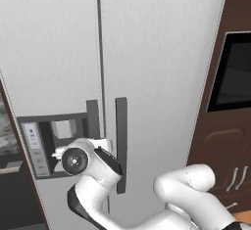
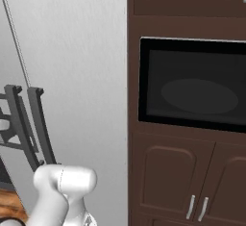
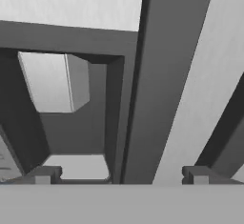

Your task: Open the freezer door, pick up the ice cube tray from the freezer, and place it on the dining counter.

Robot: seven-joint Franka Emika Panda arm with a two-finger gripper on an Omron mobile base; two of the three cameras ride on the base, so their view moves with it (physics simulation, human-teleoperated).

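The freezer door (image 1: 54,53) is the shut light-grey left door, with its dark dispenser panel (image 1: 51,143) low down. Its vertical dark bar handle (image 1: 92,116) stands next to the seam between the two doors. My gripper (image 1: 99,142) is right in front of that handle. In the hand view the gripper (image 3: 123,175) is open, and the handle (image 3: 159,75) runs up between its two fingertips (image 3: 45,174) without touching them. The dispenser recess (image 3: 71,118) lies to its left. The ice cube tray and the freezer's inside are hidden behind the shut door. The dining counter is out of view.
The plain grey door (image 1: 162,67) with its own dark handle (image 1: 121,141) is shut on the right. Beyond it stand brown cabinets (image 2: 168,177) with a black built-in microwave (image 2: 192,83). My arm (image 1: 186,185) bends in low from the right.
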